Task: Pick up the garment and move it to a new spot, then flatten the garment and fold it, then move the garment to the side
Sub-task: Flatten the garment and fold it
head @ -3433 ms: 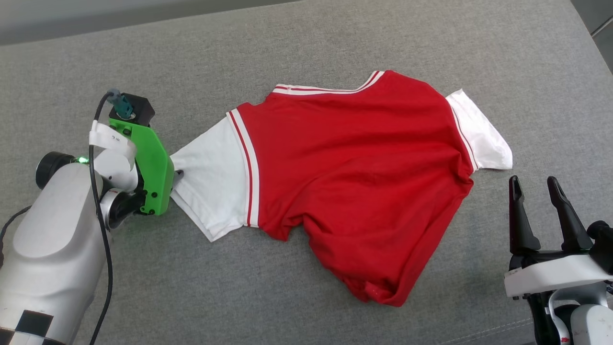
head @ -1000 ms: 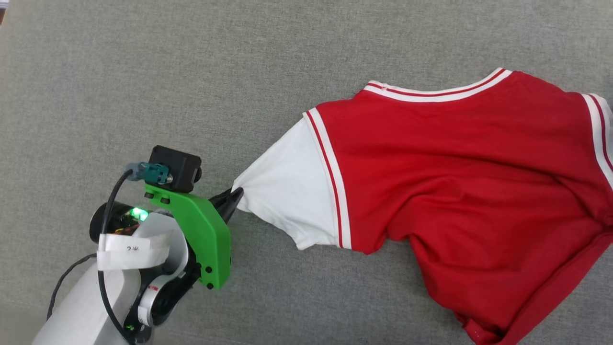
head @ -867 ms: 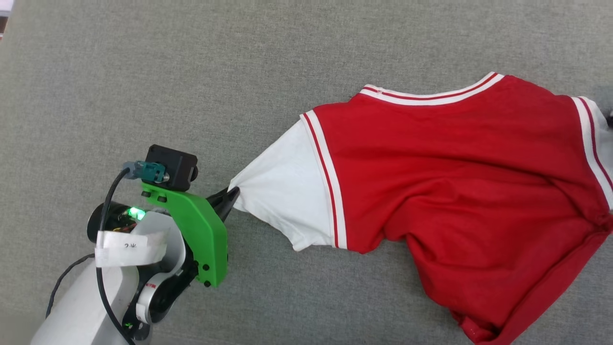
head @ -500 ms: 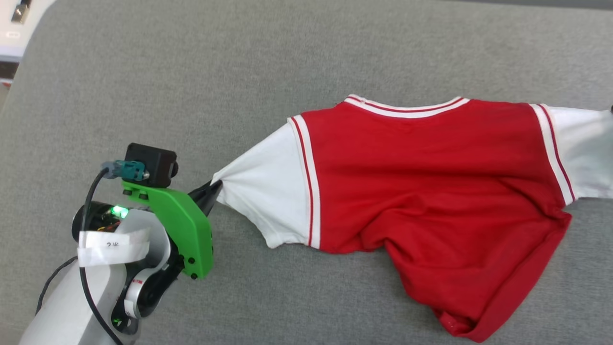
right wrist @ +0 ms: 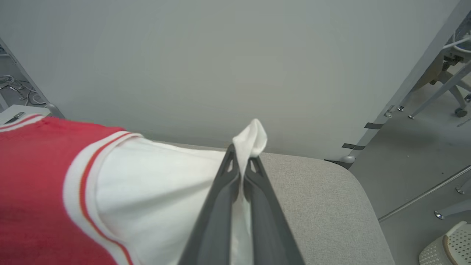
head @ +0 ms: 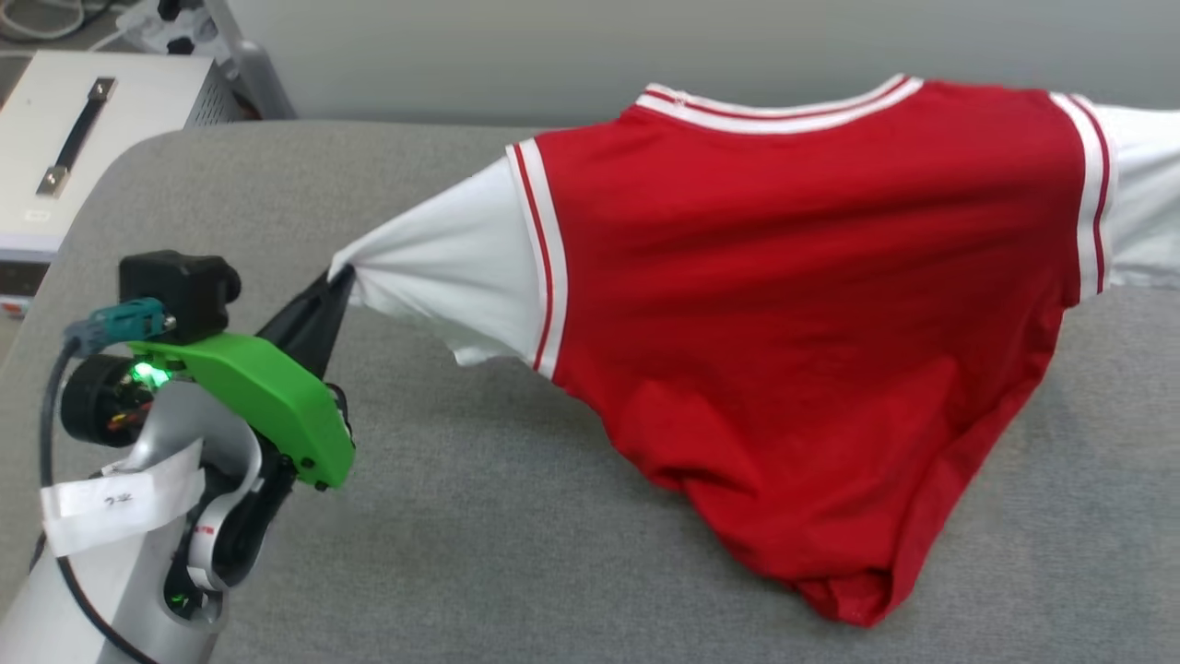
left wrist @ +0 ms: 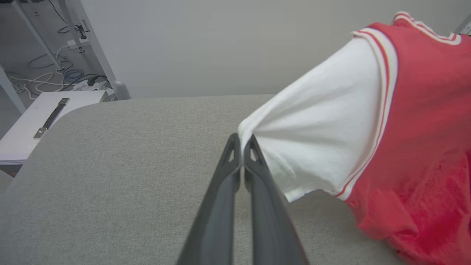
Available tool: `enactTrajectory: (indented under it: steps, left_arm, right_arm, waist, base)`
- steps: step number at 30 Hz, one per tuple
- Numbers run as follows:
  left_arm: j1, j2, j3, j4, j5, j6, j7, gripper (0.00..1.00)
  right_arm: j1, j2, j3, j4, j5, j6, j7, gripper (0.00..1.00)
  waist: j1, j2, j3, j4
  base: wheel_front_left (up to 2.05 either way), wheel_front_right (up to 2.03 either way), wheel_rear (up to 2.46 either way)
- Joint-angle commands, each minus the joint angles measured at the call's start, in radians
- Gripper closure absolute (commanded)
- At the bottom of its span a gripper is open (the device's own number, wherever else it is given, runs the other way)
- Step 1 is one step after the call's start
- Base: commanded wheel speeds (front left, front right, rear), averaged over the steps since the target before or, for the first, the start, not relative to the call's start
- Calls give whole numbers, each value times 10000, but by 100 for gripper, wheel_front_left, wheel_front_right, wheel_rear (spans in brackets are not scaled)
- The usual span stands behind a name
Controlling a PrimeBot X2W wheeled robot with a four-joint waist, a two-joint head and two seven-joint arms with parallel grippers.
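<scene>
The garment (head: 793, 295) is a red T-shirt with white sleeves and red-white striped trim, stretched between both arms and lifted off the grey surface, its hem sagging down at the lower right. My left gripper (head: 339, 275) is shut on the tip of one white sleeve (left wrist: 312, 136), and in the left wrist view the gripper (left wrist: 242, 141) pinches that cloth. My right gripper (right wrist: 241, 151) is shut on the other white sleeve (right wrist: 162, 187), a fold of which pokes up past its fingertips. The shirt's printed side is hidden.
The grey padded surface (head: 479, 553) spreads under the shirt, with rounded corners at the far left (head: 138, 152) and far right (right wrist: 342, 173). A white case with a handle (head: 74, 138) stands off the left corner. A pale wall rises behind; chair legs (right wrist: 449, 84) stand at the right.
The right gripper has closed on the right sleeve. Both arms have raised the shirt off the surface, spread between them. The head camera has tilted up, bringing the wall and white case into view.
</scene>
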State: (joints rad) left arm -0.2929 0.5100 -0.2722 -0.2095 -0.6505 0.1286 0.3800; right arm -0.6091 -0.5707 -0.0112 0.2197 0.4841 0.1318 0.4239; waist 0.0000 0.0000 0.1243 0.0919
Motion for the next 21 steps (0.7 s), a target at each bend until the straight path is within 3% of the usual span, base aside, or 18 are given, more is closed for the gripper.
enactTrajectory:
  steps: [1,10,21]
  left_arm:
    - [-172,77,205,-55,132,58,-250,100]
    - [-616,199,1008,-394,533,218,-1608,100]
    - [-1550,522,1705,-971,880,287,-2457,100]
  right_arm:
    - [94,-45,5,-94,130,-11,-248,100]
    - [297,-100,-143,-899,602,-11,-912,100]
    - [55,20,-634,-2339,986,-11,-1097,100]
  waist:
    - [0,0,-469,-342]
    - [0,0,-851,-595]
    - [0,0,-915,-804]
  base:
    - [0,0,0]
    - [0,0,0]
    - [0,0,0]
